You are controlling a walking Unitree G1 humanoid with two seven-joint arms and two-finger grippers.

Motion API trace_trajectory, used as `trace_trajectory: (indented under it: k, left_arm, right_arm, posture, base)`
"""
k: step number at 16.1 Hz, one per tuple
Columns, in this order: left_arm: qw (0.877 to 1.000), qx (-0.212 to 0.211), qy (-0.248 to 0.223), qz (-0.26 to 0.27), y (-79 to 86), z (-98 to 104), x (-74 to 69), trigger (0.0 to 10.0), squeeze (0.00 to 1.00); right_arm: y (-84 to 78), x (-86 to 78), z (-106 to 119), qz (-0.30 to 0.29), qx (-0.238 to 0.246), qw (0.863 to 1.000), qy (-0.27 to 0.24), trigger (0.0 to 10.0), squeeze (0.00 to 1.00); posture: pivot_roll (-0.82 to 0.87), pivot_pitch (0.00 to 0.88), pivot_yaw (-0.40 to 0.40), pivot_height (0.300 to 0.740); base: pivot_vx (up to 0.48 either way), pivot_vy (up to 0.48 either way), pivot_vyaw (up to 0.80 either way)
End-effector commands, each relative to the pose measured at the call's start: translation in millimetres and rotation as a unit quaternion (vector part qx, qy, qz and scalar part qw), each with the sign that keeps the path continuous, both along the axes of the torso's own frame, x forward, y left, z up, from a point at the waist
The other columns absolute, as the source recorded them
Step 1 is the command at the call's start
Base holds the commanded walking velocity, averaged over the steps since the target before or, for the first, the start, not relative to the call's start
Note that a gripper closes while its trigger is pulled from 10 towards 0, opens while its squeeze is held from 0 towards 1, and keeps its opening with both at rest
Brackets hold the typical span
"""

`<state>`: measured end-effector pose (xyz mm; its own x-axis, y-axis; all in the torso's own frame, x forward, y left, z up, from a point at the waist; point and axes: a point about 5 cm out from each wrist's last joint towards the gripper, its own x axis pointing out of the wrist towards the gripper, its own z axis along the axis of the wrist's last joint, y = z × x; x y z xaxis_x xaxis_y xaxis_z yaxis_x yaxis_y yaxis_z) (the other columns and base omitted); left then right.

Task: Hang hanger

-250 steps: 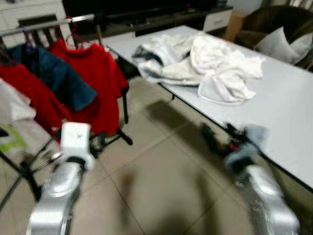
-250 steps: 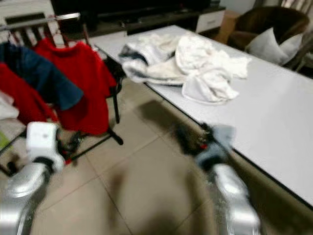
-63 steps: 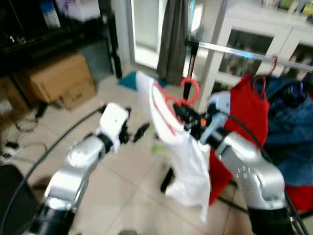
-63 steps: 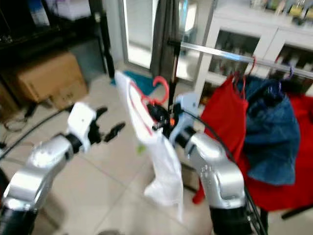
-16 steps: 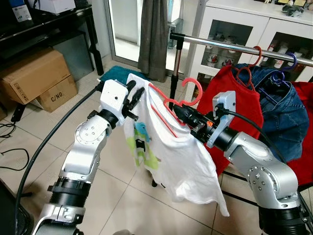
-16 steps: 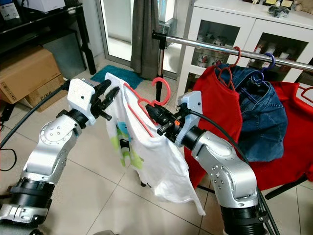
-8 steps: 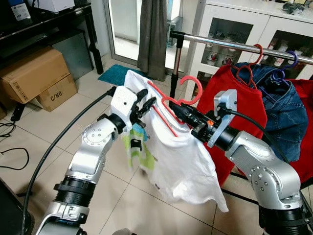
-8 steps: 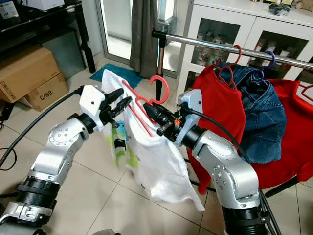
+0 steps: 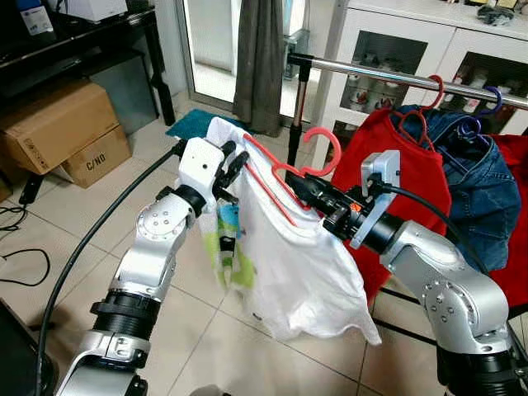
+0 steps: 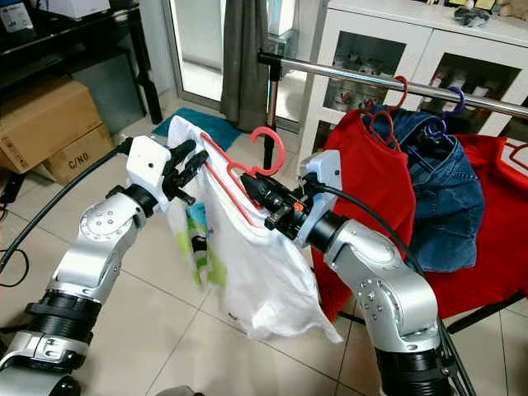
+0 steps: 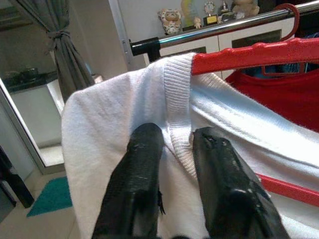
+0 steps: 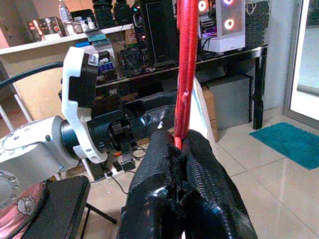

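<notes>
1. The red plastic hanger (image 9: 285,177), dressed with a white T-shirt with a green print (image 9: 289,256), is held in the air between the two arms, in front of and below the chrome garment rail (image 9: 396,78); its hook (image 9: 323,148) points up, not yet over the rail.
2. The right gripper (image 9: 307,194) has its black fingers clamped together on the hanger's neck, just under the hook; the right wrist view confirms the red stem pinched between them.
3. The left gripper (image 9: 233,162) has its fingers (image 11: 142,164) open at the ribbed white collar at the hanger's far shoulder, not gripping the garment.
4. To do the step well, the hook probably needs raising above the rail and lowering onto its bare stretch near the black end post (image 9: 299,99), with the hanger kept level so the shirt does not slide off.
5. Nearby on the rail hang a red garment (image 9: 412,181) and a blue denim garment (image 9: 474,194), which crowd the rail's far part; the hook should go clear of their hangers.
6. A grey curtain (image 9: 260,62), white glass-door cabinet (image 9: 388,41) and brown cardboard box (image 9: 62,132) stand well apart.
</notes>
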<state>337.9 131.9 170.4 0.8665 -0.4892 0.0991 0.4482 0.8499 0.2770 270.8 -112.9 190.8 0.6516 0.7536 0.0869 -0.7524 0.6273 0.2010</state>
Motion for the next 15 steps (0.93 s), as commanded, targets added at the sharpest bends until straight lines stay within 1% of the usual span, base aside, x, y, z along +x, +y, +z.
trace_trajectory:
  k: [1,2,4,6,7,9,11,13,15]
  left_arm:
    - [1.0,0.006,-0.004,0.002,-0.6,3,2.5,0.0,0.0]
    - [1.0,0.007,-0.005,-0.005,-2.8,2,1.5,0.0,0.0]
    - [1.0,0.011,-0.003,0.002,-2.1,0,1.6,0.0,0.0]
    - [0.999,0.014,0.009,0.035,4.9,-3,6.1,0.0,0.0]
    - [0.999,0.01,0.015,0.042,6.5,-3,7.0,0.0,0.0]
    - [0.999,0.003,0.022,0.042,6.7,-4,7.3,0.0,0.0]
    - [0.999,-0.011,0.025,0.026,3.6,-4,5.9,0.0,0.0]
    - [0.999,-0.019,0.02,0.015,0.8,-2,4.6,0.0,0.0]
    - [0.999,-0.039,-0.003,0.028,3.0,6,4.3,0.0,0.0]
  right_arm:
    - [1.5,-3.3,8,0.015,0.006,1.0,-0.017,0.0,0.0]
    - [1.0,-3.1,8,0.014,0.005,1.0,-0.016,0.0,0.0]
    - [0.6,-3.2,8,0.014,0.005,1.0,-0.015,0.0,0.0]
    - [0.2,-3.1,8,0.012,0.005,1.0,-0.014,0.0,0.0]
    - [-0.2,-2.9,8,0.011,0.006,1.0,-0.014,0.0,0.0]
    - [-0.7,-2.6,8,0.009,0.006,1.0,-0.014,0.0,0.0]
    - [-1.5,-2.1,8,0.005,0.006,1.0,-0.014,0.0,0.0]
    - [-2.6,-1.1,8,-0.001,0.005,1.0,-0.014,0.0,0.0]
    - [-4.5,0.9,8,-0.011,0.003,1.0,-0.014,0.0,0.0]
  posture:
    - [0.03,0.0,-0.018,0.74]
    - [0.03,0.0,-0.019,0.74]
    - [0.03,0.0,-0.019,0.74]
    - [0.03,0.0,-0.018,0.74]
    - [0.03,0.0,-0.018,0.74]
    - [0.03,0.0,-0.017,0.74]
    - [0.03,0.0,-0.017,0.74]
    - [0.03,0.0,-0.016,0.74]
    - [0.02,0.0,-0.014,0.74]
  base:
    - [0.0,0.0,0.0]
    - [0.0,0.0,0.0]
    - [0.0,0.0,0.0]
    - [0.0,0.0,0.0]
    - [0.0,0.0,0.0]
    - [0.0,0.0,0.0]
    - [0.0,0.0,0.0]
    - [0.0,0.0,0.0]
    - [0.0,0.0,0.0]
